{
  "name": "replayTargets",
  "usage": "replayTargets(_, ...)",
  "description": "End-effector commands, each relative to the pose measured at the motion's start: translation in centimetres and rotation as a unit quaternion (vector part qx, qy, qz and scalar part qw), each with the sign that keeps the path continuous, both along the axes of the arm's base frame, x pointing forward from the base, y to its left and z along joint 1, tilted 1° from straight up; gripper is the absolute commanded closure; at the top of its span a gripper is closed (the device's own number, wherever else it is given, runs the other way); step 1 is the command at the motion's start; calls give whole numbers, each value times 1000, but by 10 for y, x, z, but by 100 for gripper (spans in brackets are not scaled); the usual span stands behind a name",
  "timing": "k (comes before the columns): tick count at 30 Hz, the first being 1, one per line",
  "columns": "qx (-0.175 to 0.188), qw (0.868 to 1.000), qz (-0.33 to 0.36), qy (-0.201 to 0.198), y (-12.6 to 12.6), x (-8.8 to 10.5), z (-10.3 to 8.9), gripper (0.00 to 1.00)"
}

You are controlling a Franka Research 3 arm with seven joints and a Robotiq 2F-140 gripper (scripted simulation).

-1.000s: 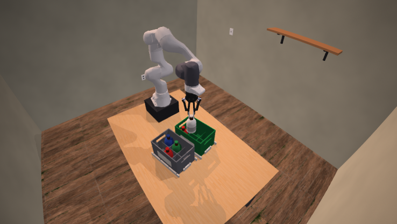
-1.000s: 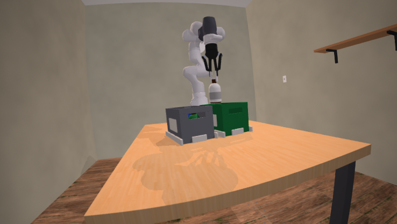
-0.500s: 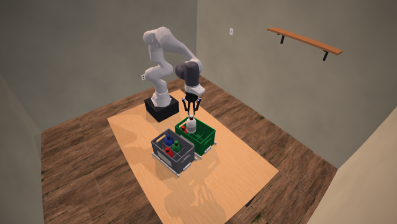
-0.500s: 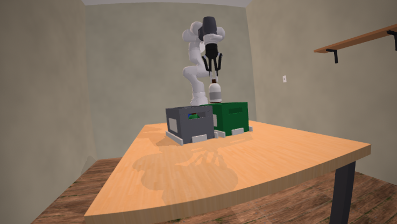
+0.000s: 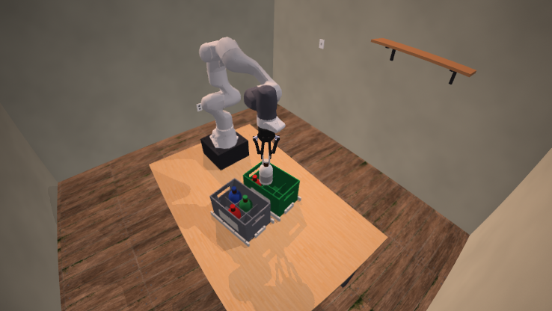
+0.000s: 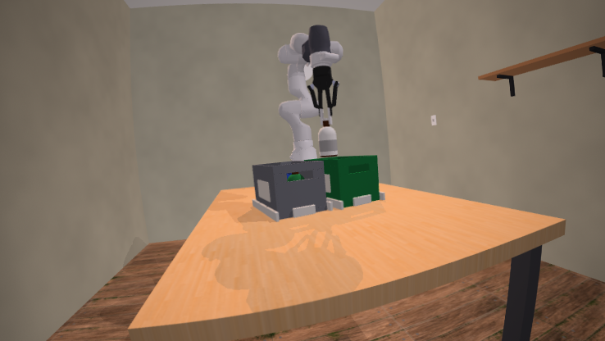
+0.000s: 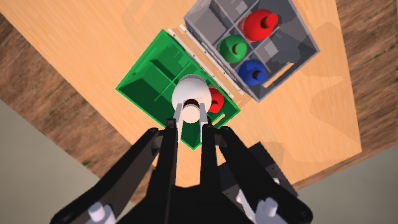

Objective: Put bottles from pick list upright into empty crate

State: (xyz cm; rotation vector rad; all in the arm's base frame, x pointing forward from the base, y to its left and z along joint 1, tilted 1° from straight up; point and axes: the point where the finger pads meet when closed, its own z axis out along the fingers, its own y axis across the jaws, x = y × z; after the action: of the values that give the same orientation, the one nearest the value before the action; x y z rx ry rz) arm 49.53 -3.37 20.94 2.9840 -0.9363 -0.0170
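Observation:
My gripper is shut on the neck of a white bottle with a grey label. It holds the bottle upright just above the green crate. A red bottle stands in that crate. The grey crate beside it holds a blue bottle, a green bottle and a red bottle. I cannot see the pick list in any view.
Both crates stand side by side on the wooden table, with pale strips along their bases. The arm's black base sits at the table's far end. A wall shelf hangs far off to the right.

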Motion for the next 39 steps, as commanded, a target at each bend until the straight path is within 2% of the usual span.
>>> replayTargets(1,0,1000,-2,-8,2,5,5,100)
replayTargets(15,0,1000,-2,-8,2,5,5,100)
replayTargets(39,0,1000,-2,-8,2,5,-17,100)
